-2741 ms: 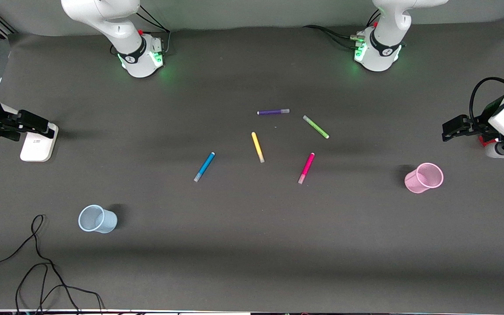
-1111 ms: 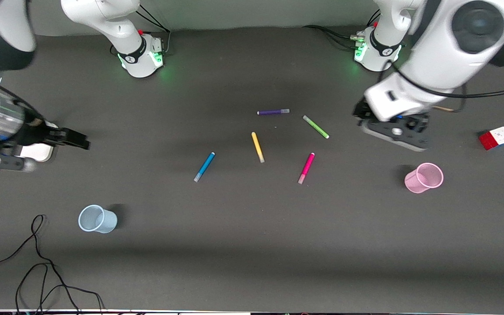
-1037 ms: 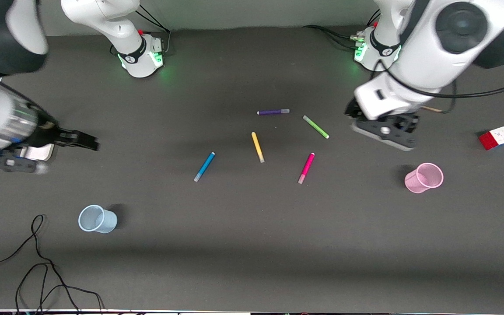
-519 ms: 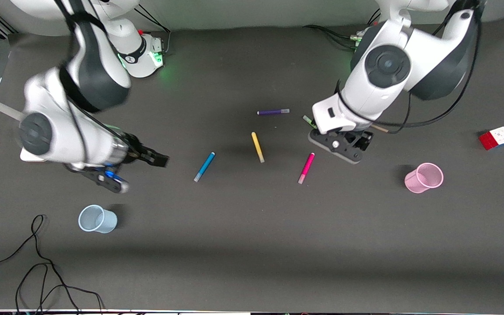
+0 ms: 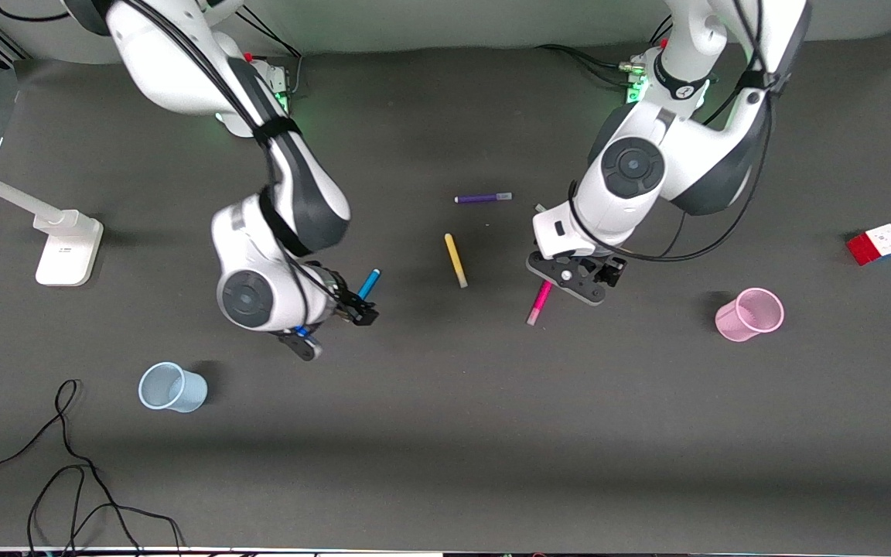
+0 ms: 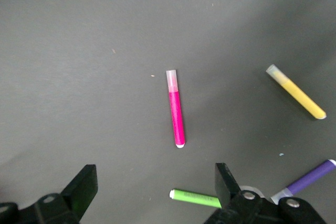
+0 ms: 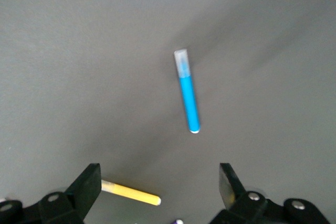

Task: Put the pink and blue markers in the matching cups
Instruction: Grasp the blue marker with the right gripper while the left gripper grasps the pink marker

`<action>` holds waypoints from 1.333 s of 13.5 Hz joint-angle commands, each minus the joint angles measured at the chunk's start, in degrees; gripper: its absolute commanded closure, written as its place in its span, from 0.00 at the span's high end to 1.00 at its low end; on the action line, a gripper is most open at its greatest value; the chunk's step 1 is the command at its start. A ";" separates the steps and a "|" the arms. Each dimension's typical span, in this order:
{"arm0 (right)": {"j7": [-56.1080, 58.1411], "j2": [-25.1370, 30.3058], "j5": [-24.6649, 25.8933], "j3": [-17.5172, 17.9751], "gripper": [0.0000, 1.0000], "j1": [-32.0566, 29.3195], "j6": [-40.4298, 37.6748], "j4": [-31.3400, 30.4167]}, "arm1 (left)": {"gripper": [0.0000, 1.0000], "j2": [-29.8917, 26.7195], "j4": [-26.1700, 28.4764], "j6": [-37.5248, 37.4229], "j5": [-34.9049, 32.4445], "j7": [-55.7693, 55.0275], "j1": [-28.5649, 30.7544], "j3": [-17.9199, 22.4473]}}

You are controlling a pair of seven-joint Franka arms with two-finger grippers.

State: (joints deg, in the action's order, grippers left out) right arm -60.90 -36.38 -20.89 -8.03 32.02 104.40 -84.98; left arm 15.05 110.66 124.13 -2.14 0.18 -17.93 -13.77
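Observation:
The blue marker [image 5: 369,283] lies on the dark mat, partly hidden under my right gripper [image 5: 362,314], which hangs open well above it. In the right wrist view the marker [image 7: 187,95] lies whole ahead of the open right gripper [image 7: 157,184]. The pink marker [image 5: 538,305] lies partly under my left gripper [image 5: 608,272]. In the left wrist view it [image 6: 176,111] lies ahead of the open, empty left gripper [image 6: 155,190]. The pale blue cup [image 5: 171,387] stands toward the right arm's end, the pink cup [image 5: 751,313] toward the left arm's end.
A yellow marker [image 5: 455,260] and a purple marker [image 5: 483,198] lie between the arms. A green marker [image 6: 197,198] lies under the left hand. A colour cube [image 5: 876,244], a white stand [image 5: 66,247] and loose black cables [image 5: 66,464] are at the edges.
Both arms have swung in from the table's ends to the middle. The right gripper now hangs over the blue marker, the left over the pink marker. The markers and cups have not moved.

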 commanded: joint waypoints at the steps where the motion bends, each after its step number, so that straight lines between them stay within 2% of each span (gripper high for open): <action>1: -2.47 -0.71 -1.96 -0.85 0.98 1.98 3.69 -3.86 | 0.99 4.52 2.11 5.23 -3.99 -2.54 -0.88 0.50; 4: -2.38 -1.15 -2.05 -0.76 0.96 3.30 9.06 -9.93 | 0.99 10.86 2.28 10.85 -10.59 -7.64 -1.58 0.59; 9: -2.47 -2.90 -2.14 -0.85 0.90 3.75 10.12 -11.61 | 0.98 16.40 2.55 16.31 -10.87 -7.65 -1.50 0.68; 13: -1.85 -3.26 -2.14 -0.76 0.74 4.28 13.46 -13.55 | 0.91 16.77 2.55 16.41 -10.78 -7.74 -1.23 0.59; 14: -1.85 -3.26 -2.22 -0.76 0.57 4.28 13.81 -13.64 | 0.81 16.59 2.46 15.97 -10.69 -7.91 -1.32 0.59; 15: -2.20 -3.17 -2.40 -0.76 0.33 4.62 15.12 -14.25 | 0.69 16.50 2.46 15.79 -10.52 -8.79 -1.32 0.59; 16: -2.38 -3.17 -3.09 -0.76 0.14 4.98 16.17 -14.60 | 0.54 16.59 2.46 15.87 -10.52 -10.19 -1.41 0.59; 17: -2.38 -3.17 -3.10 -0.85 0.00 4.98 16.44 -14.69 | 0.44 16.59 2.46 15.87 -10.52 -10.81 -1.50 0.59; 18: -2.38 -3.17 -3.19 -0.85 0.00 4.98 16.45 -14.60 | 0.37 16.59 2.46 15.79 -10.52 -10.82 -1.41 0.59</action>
State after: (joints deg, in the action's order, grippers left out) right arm -62.32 -39.88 -22.49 -8.04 35.82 119.51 -98.79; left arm 32.47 113.17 140.72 -11.93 -8.43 -18.48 -13.69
